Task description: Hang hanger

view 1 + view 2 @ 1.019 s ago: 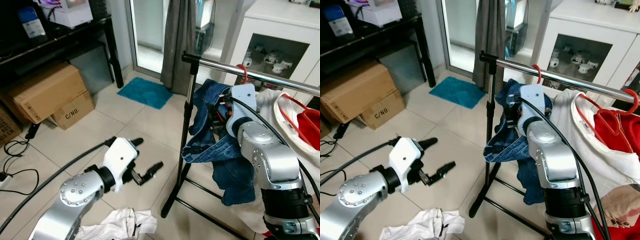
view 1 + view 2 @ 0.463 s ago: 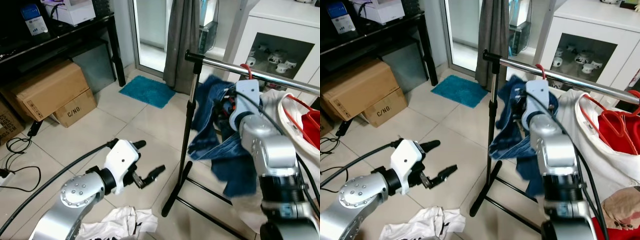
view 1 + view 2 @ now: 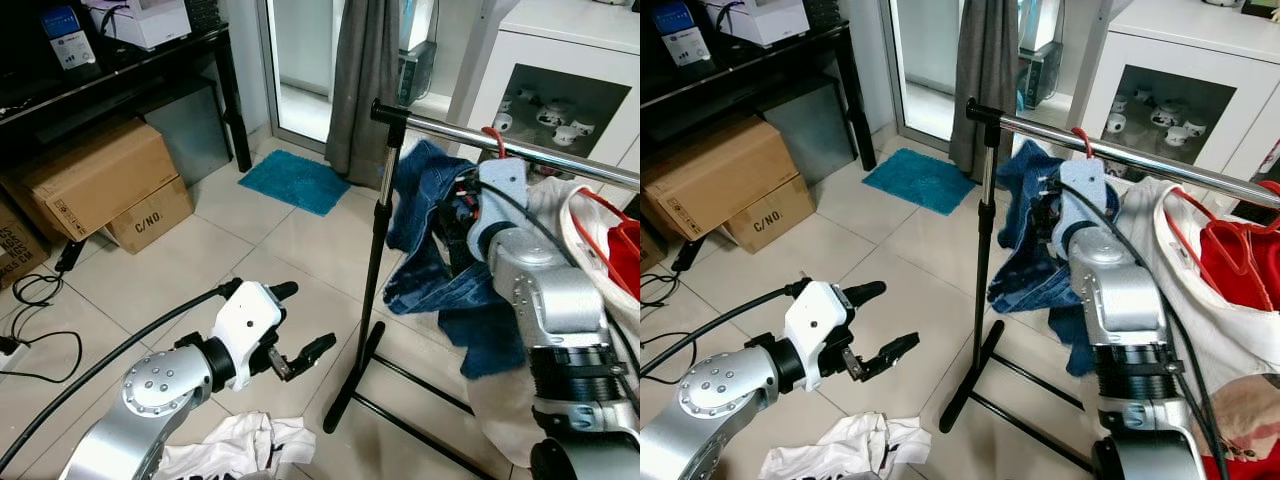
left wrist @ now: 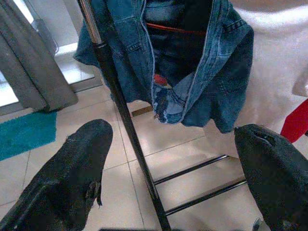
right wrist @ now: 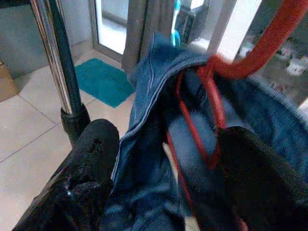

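Left eye view: right arm bent up at the rail's (image 3: 520, 150) post end, right gripper (image 3: 452, 212) buried in the denim garment (image 3: 430, 275) on the red hanger (image 3: 487, 140), hook over the rail. Left gripper (image 3: 298, 322) high above the floor tiles (image 3: 250, 260), fingers spread, holding nothing.

Left wrist view: both fingers (image 4: 79, 163) wide apart, rack post (image 4: 120, 115) between.

Right wrist view: fingers (image 5: 94, 159) parted either side of the hanger's neck and denim; contact unclear.

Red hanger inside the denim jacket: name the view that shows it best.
Right wrist view: the red hanger shows close up, hook and neck. The eye views catch its hook on the rail; the left wrist view, a strip inside the denim jacket.
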`<state>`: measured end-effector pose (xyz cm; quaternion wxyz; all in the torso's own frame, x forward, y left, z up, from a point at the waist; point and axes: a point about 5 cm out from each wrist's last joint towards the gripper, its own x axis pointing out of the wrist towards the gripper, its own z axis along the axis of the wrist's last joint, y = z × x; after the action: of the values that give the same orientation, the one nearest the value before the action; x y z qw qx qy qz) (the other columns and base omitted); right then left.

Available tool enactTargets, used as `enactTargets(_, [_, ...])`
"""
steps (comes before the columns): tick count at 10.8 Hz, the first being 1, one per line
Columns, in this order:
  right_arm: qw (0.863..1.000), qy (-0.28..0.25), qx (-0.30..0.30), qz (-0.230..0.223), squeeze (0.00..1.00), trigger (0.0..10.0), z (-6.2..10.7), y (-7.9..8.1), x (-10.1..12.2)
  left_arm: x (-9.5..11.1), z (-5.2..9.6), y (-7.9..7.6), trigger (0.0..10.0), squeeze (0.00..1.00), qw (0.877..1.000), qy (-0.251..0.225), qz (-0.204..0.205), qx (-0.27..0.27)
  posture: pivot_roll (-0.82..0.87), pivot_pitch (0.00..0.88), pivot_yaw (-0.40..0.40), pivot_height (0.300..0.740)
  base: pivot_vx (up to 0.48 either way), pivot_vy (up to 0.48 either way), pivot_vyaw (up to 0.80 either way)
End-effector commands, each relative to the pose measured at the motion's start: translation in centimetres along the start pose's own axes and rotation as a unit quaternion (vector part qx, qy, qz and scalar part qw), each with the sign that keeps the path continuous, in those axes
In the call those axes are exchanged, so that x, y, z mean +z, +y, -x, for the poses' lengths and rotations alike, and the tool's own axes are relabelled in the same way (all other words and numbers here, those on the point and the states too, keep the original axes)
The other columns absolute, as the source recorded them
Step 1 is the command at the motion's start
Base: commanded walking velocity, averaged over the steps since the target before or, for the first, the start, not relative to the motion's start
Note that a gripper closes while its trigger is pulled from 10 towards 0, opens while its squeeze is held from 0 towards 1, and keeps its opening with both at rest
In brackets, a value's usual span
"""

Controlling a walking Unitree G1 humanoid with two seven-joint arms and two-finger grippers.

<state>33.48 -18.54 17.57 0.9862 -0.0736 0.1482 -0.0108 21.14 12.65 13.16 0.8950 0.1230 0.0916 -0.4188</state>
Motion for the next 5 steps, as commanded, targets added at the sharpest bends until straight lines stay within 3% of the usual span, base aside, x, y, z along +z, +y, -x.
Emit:
enactTargets(1, [1.0, -0.006, -0.007, -0.008, 1.0, 10.0, 0.4, -0.7, 0.4, 0.2, 0.1, 0.0, 10.0, 0.0, 1.0, 0.0, -0.004, -0.006, 0.01, 0.0, 0.031, 0.74, 0.0, 0.0, 0.0])
enactTargets(4, [1.0, 0.003, -0.019, 0.009, 1.0, 10.0, 1.0, -1.9, 0.6, 0.6, -0.1, -0.2, 10.0, 0.0, 1.0, -0.006, -0.006, -0.014, 0.01, 0.0, 0.029, 0.74, 0.0, 0.0, 0.0])
enactTargets(5, [1.0, 0.011, -0.009, 0.012, 0.89, 10.0, 0.9, -1.7, 0.3, 0.6, -0.2, -0.2, 10.0, 0.0, 1.0, -0.008, -0.004, -0.017, 0.0, 0.0, 0.031, 0.74, 0.0, 0.0, 0.0])
